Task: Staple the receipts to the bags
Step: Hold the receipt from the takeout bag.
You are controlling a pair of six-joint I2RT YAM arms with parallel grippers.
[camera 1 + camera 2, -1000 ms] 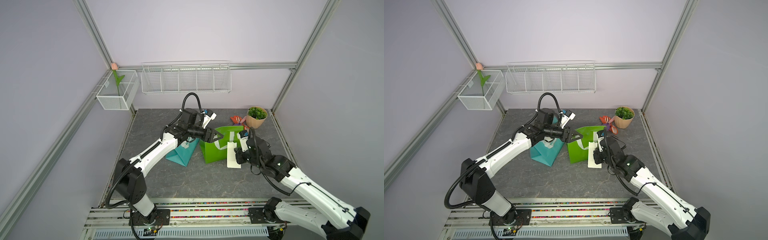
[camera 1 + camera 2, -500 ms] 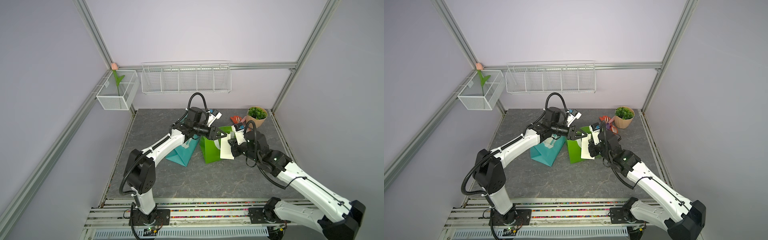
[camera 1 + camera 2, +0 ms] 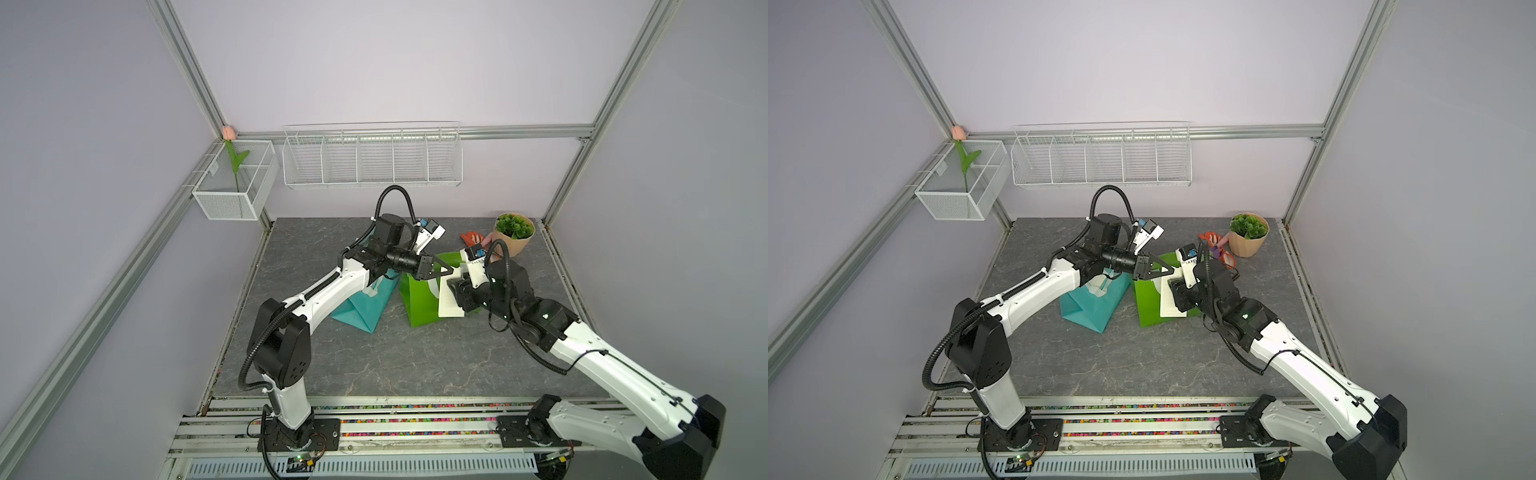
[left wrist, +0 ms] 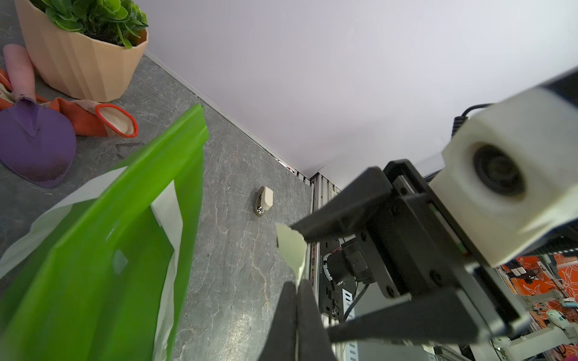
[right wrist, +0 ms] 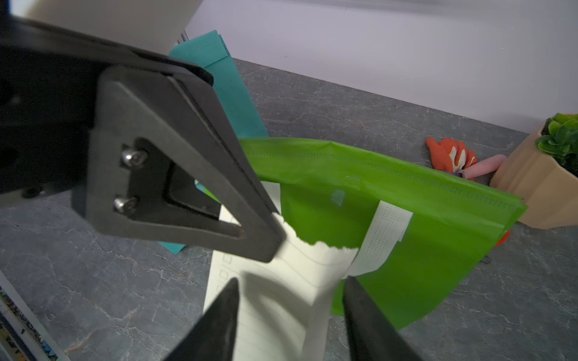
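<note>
**Bags, 2.** A teal bag (image 3: 365,307) and a green bag (image 3: 417,301) sit side by side near mid-table, in both top views.

**Receipts, 1 in view.** A cream receipt (image 3: 449,301) hangs in the air in front of the green bag with its ragged upper edge raised.

**Grippers, 2.**
- The left gripper (image 3: 449,270) is pressed together, pinching the receipt's upper corner.
- The right gripper (image 5: 289,315) is spread wide, one finger on either side of the strip. Whether it touches the paper cannot be told.

**Back-right corner, 3.** A plant pot (image 3: 513,243), an orange glove (image 3: 471,239) and a purple trowel (image 4: 34,150) are crowded close to the green bag's hem.

**Small beige object, 1** (image 4: 264,200). It stands alone on the table beyond the green bag, short of the edge.

**Wall fittings, 2.** A wire rack (image 3: 372,160) and a mesh basket (image 3: 232,199).

**Open room.** A broad stretch of grey table (image 3: 415,365) lies between the bags and the front rail, and a narrower strip runs left of the teal bag.
</note>
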